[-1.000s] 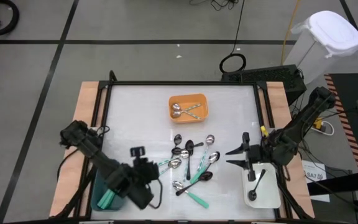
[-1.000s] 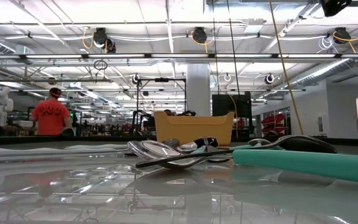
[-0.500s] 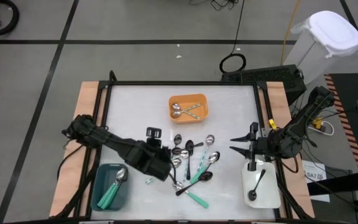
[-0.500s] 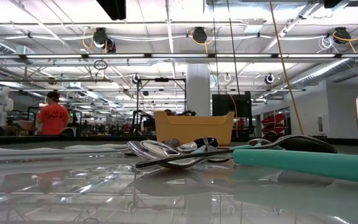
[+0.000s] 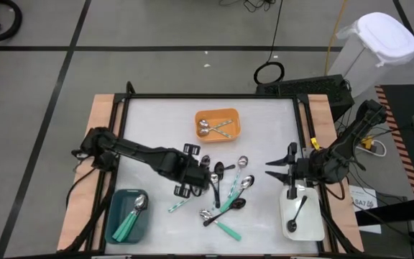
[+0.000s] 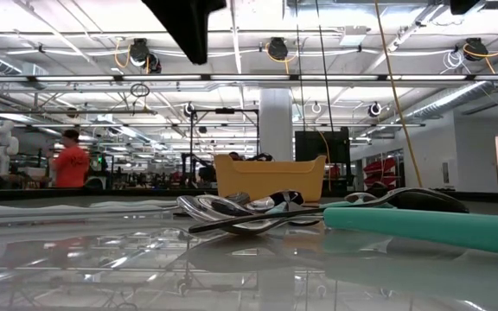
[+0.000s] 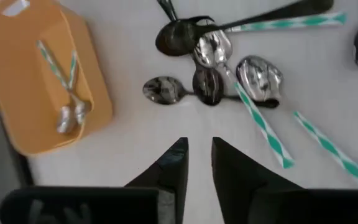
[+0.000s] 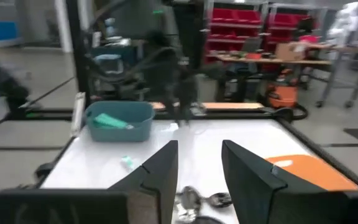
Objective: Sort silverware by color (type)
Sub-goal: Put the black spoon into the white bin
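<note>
two dark arms reach over the white glossy table [image 5: 157, 122]. the left gripper [image 5: 196, 176] hovers at the edge of the loose pile of small spoons [image 5: 225, 188] mid-table, its fingers [image 7: 169, 168] a narrow gap apart, clamped on nothing. the right gripper [image 5: 275, 173] waits above the white rectangular tray [image 5: 309, 224], fingers [image 8: 160, 165] apart and empty. that tray holds one black spoon [image 5: 294, 216]. the teal rectangular tray [image 5: 113, 212] holds teal-handled spoons [image 5: 129, 219]; the orange rectangular tray [image 5: 218, 114] holds two spoons with striped handles [image 5: 216, 128]. a person in an orange shirt [image 6: 69, 162] stands far behind.
</note>
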`<state>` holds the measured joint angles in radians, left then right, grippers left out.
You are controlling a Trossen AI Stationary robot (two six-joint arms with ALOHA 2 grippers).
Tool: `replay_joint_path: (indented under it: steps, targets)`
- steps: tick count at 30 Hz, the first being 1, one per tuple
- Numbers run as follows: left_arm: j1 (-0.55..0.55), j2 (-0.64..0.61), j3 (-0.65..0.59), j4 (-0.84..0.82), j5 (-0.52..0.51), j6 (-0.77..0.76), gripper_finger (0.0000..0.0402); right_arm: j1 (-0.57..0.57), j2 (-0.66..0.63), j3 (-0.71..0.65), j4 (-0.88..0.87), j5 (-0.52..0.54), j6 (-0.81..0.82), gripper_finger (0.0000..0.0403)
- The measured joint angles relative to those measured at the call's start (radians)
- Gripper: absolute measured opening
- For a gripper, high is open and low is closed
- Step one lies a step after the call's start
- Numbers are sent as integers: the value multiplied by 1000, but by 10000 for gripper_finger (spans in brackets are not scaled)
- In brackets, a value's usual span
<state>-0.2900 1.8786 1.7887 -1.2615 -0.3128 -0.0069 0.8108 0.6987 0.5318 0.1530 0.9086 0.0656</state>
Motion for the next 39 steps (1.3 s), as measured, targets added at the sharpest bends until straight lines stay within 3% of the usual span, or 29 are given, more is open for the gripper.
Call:
replay_joint_path:
  steps: [11,19,22,39]
  targets:
    - [74,-46,-294,285,80,31,39,0,47,0,-84,-35,108,121]
    - [65,-185,-576,775,113,-13,39,3,68,0,-98,-76,150,121]
    - [31,-195,-619,931,101,2,39,3,69,0,-108,-75,159,121]
    - [32,-193,-784,1215,47,47,39,0,138,0,-109,-73,110,121]
